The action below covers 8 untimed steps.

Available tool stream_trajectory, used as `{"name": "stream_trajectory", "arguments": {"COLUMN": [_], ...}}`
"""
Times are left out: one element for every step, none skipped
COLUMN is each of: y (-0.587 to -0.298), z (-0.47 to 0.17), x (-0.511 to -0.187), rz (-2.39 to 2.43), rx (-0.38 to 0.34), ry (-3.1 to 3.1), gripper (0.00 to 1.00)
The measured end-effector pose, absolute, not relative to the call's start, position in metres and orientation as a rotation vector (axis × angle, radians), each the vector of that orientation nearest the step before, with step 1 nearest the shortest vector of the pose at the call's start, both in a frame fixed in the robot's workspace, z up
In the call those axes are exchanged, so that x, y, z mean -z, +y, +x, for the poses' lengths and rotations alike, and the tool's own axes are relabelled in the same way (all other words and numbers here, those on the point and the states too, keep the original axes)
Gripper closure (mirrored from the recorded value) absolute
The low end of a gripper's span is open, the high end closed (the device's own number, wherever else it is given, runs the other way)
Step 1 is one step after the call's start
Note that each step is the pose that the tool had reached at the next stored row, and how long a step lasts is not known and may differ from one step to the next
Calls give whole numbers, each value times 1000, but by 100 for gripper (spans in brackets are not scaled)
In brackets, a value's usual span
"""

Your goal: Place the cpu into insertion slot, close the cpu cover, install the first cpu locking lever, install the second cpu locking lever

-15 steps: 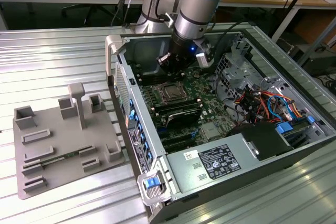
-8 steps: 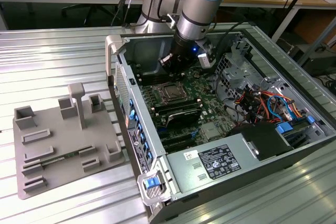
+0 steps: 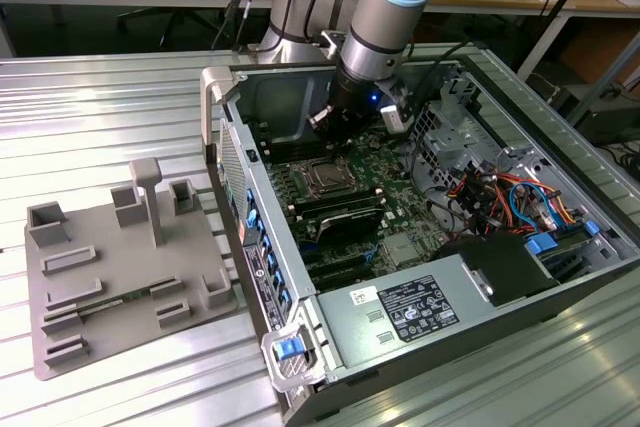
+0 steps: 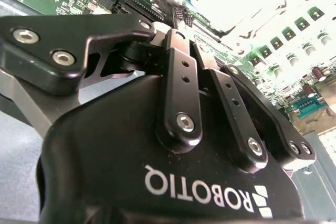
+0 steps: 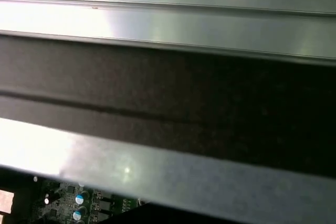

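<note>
1. Hovering my pincer (image 3: 322, 125) just off the insertion slot (image 3: 326, 178), at its 12 o'clock inside the open PC case (image 3: 480, 277).
2. CPU (image 3: 327, 178) looks seated already, so I'd guess we're on the cover/lever part.
3. The pincer's clenched.
4. Next move needs careful lining up.

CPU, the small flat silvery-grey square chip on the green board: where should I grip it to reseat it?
Probably by two opposite edges, coming straight down: the small flat silvery-grey square cpu lies level in the open case, top face up, so only its rim offers purchase. The black gripper hangs just above it.
</note>
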State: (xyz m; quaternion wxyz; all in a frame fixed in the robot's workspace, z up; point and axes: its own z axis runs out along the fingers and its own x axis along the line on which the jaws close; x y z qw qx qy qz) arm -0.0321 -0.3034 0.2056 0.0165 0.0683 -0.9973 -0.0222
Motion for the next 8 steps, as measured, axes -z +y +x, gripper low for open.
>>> {"name": "stream_trajectory", "arguments": {"y": [-303, -303, -303, -303, -303, -303, -303, -303], "z": [-32, -32, -31, -31, -31, -31, -31, -31], "x": [-205, -205, -205, -205, -205, -204, -204, -204], "rz": [213, 213, 213, 213, 213, 214, 214, 214], "rx": [69, 68, 67, 65, 63, 60, 59, 57], "ry": [-3101, -3100, -3100, -3100, -3100, -3100, -3100, -3100], "gripper": [89, 89, 89, 89, 89, 89, 89, 89]}}
